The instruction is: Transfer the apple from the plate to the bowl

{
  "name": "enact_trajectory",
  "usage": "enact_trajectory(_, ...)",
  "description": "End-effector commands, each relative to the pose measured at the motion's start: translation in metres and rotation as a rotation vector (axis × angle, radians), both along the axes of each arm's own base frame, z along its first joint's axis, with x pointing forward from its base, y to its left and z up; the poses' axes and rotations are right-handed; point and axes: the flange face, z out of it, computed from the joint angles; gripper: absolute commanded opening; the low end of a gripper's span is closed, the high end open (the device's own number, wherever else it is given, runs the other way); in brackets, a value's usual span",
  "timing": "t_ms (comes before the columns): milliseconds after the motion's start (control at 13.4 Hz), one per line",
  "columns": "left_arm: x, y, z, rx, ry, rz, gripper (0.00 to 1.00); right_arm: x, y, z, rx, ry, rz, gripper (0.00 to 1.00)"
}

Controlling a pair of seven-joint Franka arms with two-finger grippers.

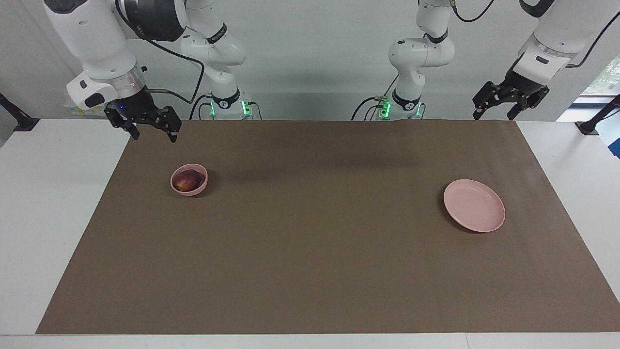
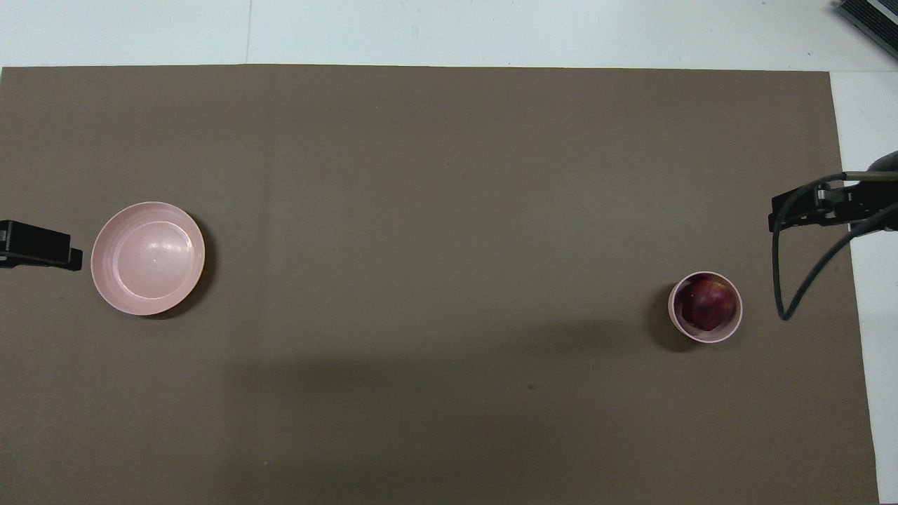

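Note:
The dark red apple (image 1: 188,181) (image 2: 708,306) lies inside the small deep pink bowl (image 1: 196,190) (image 2: 679,325) toward the right arm's end of the brown mat. The flat pink plate (image 1: 474,212) (image 2: 148,257) sits bare toward the left arm's end. My right gripper (image 1: 152,134) hangs open and empty, raised over the mat's edge beside the bowl. My left gripper (image 1: 492,115) is open and empty too, held high over the mat's end, apart from the plate. In the overhead view only a dark edge of each gripper shows.
A brown mat (image 1: 319,232) covers most of the white table (image 1: 53,194). A black cable (image 2: 793,280) loops from the right arm's wrist, over the mat beside the bowl. Black stands (image 1: 593,123) sit at the table's ends.

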Motion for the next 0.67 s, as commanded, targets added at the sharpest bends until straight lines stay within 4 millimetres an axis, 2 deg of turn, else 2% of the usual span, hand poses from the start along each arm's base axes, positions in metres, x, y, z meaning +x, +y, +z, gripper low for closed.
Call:
enact_trajectory(0, -0.0061, 0.001, -0.0004, 0.009, 0.0, -0.005, 1.0, -0.0049, 0.0023, 0.0012, -0.003, 0.016, -0.012, 1.0)
enact_trajectory(595, -0.0064, 0.0016, -0.0009, 0.008, 0.0, -0.003, 1.0, -0.0089, 0.003, -0.0005, -0.003, 0.022, -0.012, 1.0)
